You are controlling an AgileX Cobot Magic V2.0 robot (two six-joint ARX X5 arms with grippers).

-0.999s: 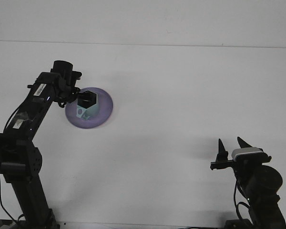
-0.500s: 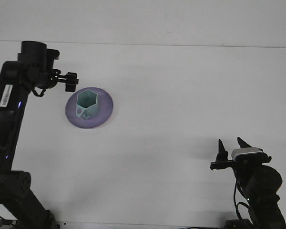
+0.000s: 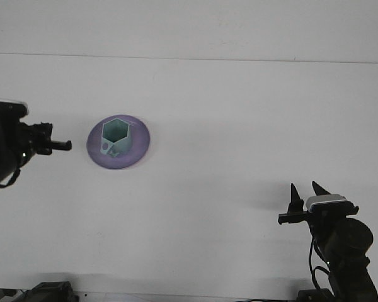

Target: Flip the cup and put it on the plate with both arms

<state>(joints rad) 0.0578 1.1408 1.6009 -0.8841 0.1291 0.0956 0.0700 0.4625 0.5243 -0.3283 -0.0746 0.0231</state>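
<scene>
- We see the black left gripper [image 3: 58,145] at the far left edge of the table, pointing right toward the plate; it holds nothing, and we cannot tell whether its tips are parted or together, since they merge into one dark shape from this angle.
- We find it clear of the plate, with a strip of bare table between its tip and the plate's left rim.
- We see the round purple plate [image 3: 138,143] lying flat on the white table [image 3: 239,126], left of centre.
- We see the pale teal hexagonal cup [image 3: 115,138] standing on that plate, mouth up, so that we look down into its hollow interior.
- The cup sits a little left of the plate's middle, and nothing touches it.
- On the cup's lower left face we make out a small mark, too small for us to read.
- To the right of the plate we see a broad stretch of white table.
- At the lower right we see the black right gripper [image 3: 305,194], pointing upward in the picture, its two pointed tips spread apart with a clear gap and nothing between them.
- It is well apart from plate and cup, on the opposite side of the table.
</scene>
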